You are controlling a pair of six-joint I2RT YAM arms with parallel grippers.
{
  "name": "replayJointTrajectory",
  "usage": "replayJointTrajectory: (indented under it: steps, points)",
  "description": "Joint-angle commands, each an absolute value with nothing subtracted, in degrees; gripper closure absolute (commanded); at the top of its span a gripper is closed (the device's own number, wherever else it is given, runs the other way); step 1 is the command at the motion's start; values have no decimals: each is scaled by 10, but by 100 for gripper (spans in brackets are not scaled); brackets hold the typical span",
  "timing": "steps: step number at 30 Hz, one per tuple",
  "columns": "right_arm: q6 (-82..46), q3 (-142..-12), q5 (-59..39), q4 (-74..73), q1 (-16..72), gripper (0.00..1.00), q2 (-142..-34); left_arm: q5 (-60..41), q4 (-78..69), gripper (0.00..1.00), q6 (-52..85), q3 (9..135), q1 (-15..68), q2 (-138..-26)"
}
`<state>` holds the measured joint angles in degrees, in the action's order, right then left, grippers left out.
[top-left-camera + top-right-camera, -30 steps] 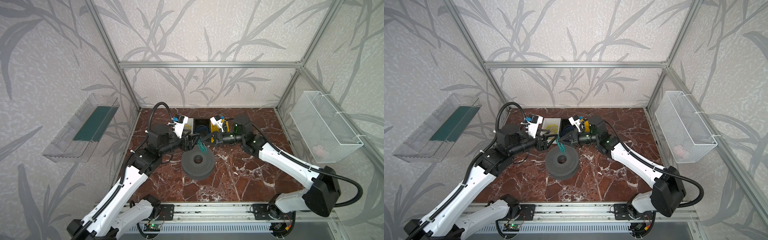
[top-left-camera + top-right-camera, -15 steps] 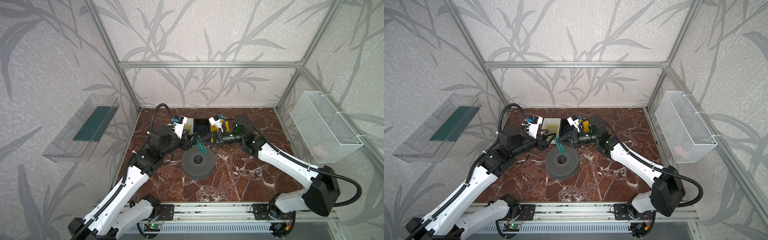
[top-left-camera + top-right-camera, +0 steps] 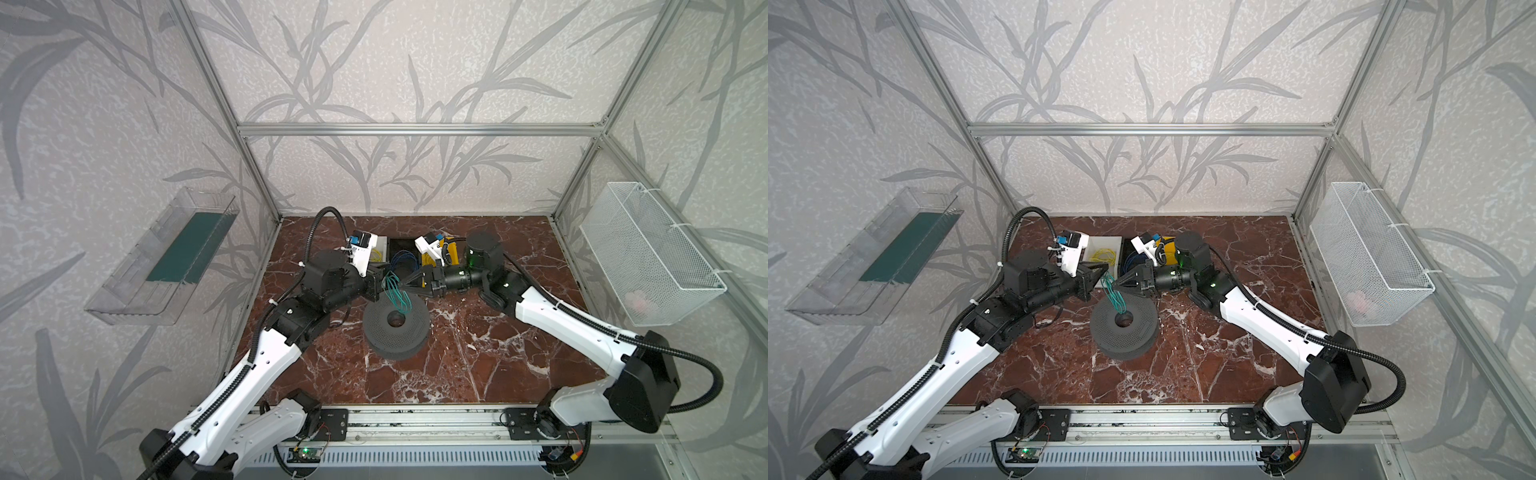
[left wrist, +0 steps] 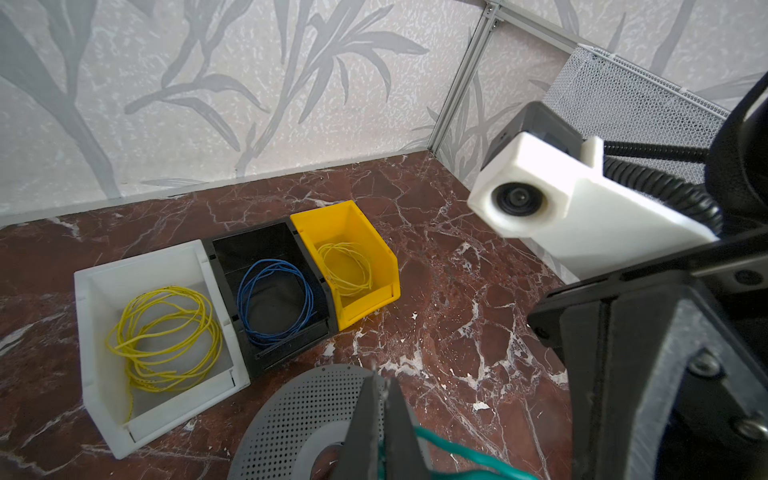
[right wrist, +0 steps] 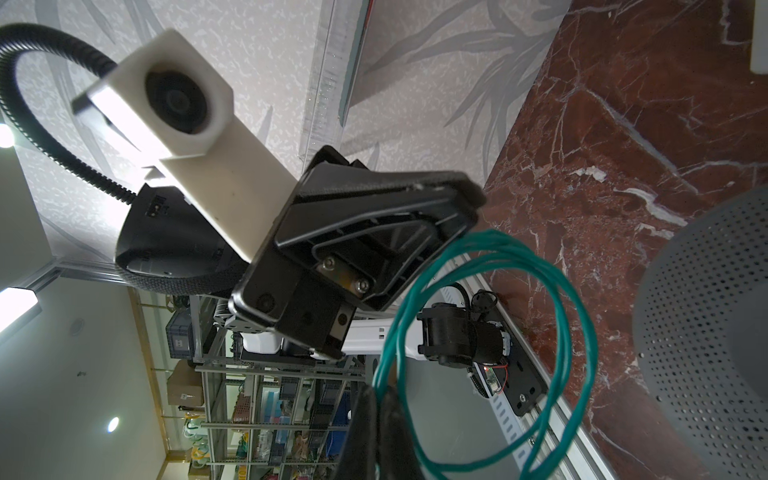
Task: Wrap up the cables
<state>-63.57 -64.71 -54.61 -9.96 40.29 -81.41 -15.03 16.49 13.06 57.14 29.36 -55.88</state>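
The cables are one teal-green wire in loose loops, hanging in the air just above a grey perforated spool in both top views. My left gripper and right gripper meet tip to tip over the spool's far edge. Each is shut on the wire at the top of the loops. In the left wrist view the left gripper pinches the teal strand. In the right wrist view the loops hang from the shut right gripper.
Behind the spool stand three bins: a white bin with a yellow coil, a black bin with a blue coil, and a yellow bin with a thin yellow coil. A wire basket hangs on the right wall, a clear tray on the left.
My left gripper has moved a little right toward the right gripper and shut on the teal wire. The right gripper has stayed shut and nearly still.
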Motion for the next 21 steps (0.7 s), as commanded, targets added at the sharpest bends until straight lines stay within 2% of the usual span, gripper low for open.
replayJointTrajectory:
  steps: [1,8,15,21]
  points:
    - [-599,-642,-569,-62,403,100,-791,-114,190,100,120,590,292,-559]
    - [-498,-650,-525,87,384,100,-738,-52,236,100,119,611,283,-577]
    - [-479,-636,-495,106,358,100,-694,-33,239,100,127,610,272,-576]
    - [-408,-645,-375,192,345,100,-649,-27,257,100,139,611,249,-572]
